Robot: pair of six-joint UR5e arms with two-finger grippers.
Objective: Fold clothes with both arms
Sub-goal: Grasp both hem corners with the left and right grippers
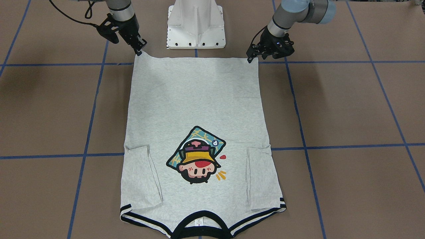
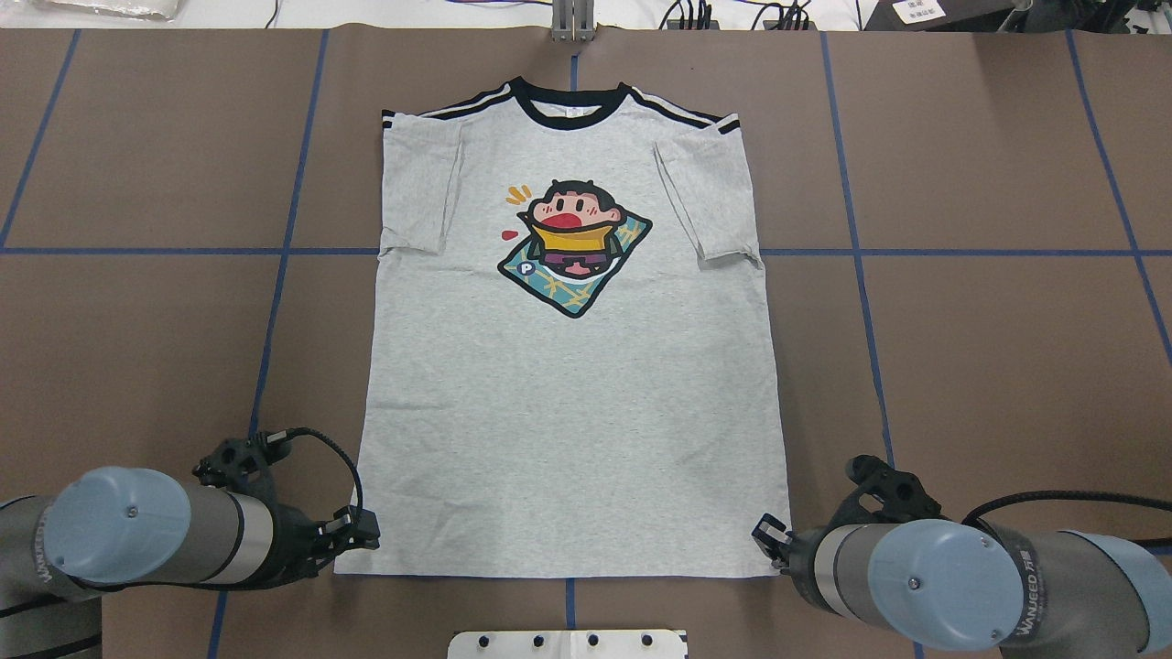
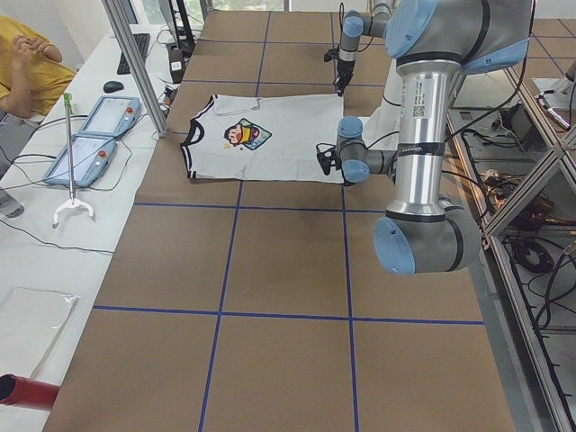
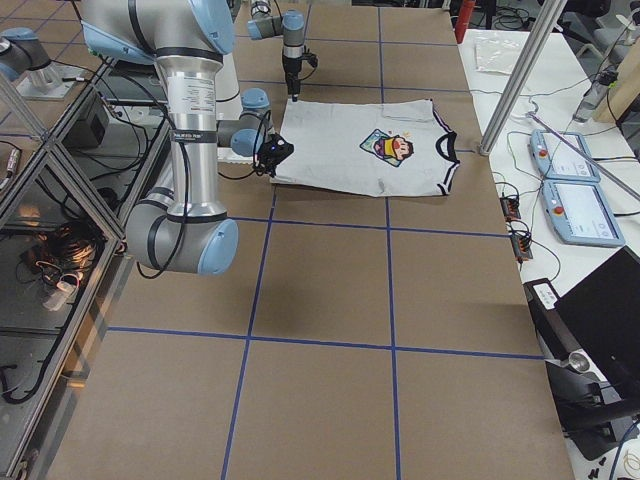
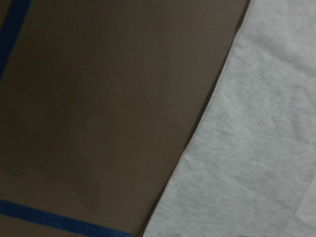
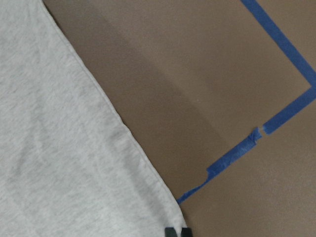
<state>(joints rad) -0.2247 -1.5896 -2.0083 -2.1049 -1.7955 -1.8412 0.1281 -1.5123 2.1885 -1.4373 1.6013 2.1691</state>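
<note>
Two arms: both reach down to the near hem of the T-shirt [image 2: 568,394], one at each bottom corner
T-shirt: light grey, flat and face up on the brown table [image 2: 989,348]; its black collar [image 2: 568,108] lies at the side far from the robot and its hem just in front of the white base block [image 1: 196,26]
Sleeves [image 2: 423,192]: both folded inward over the chest, one on each side of the print
Print [image 2: 574,240]: a cartoon figure in a yellow top, at mid-chest
Right gripper [image 1: 138,50]: its tip is on the hem corner at the robot's right; the wrist view shows two black fingertips [image 6: 171,231] drawn almost together, pinching that corner (only the very tips show, at the bottom edge)
Left gripper [image 1: 251,58]: its tip touches the other hem corner; its wrist camera shows only the cloth edge and table, so I cannot tell how far the jaws are parted or whether they hold the cloth
Blue tape lines [image 2: 137,249]: a grid across the table, one line passing under the shirt at sleeve level
</note>
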